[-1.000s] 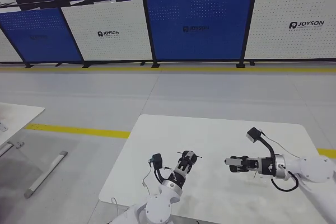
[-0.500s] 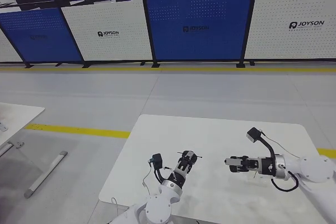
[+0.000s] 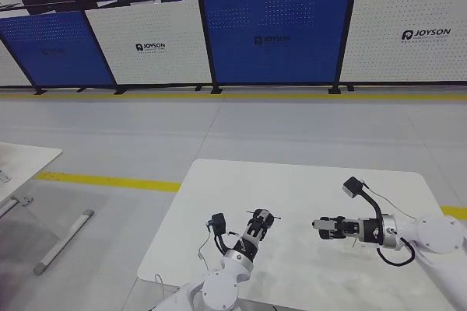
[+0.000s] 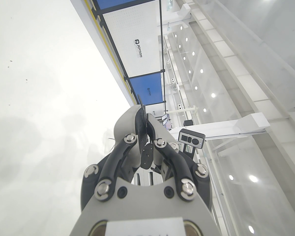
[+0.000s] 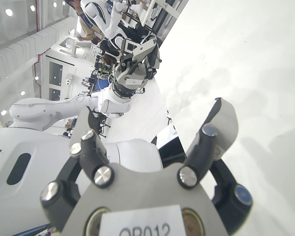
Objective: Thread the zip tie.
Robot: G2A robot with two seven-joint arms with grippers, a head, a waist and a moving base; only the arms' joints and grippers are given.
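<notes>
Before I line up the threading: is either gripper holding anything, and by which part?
The left gripper pinches the zip tie near its middle, a black end poking out on each side of its shut jaws. The right gripper is open, holding nothing.

Left gripper (image 3: 261, 219) sits over table's (image 3: 311, 179) near-left part, zip tie (image 4: 142, 110) clamped in it. Right gripper (image 3: 317, 226) is to its right, apart, facing it.

The zip tie (image 4: 140, 101) is seen edge-on as a thin, flat black strip. It is clamped between the closed fingers of the left gripper (image 4: 144, 115). One short end is shown protruding just past the fingertips, tilted slightly away from the line of the fingers. The other end sticks out on the opposite side, so most of its length can be made out.
</notes>
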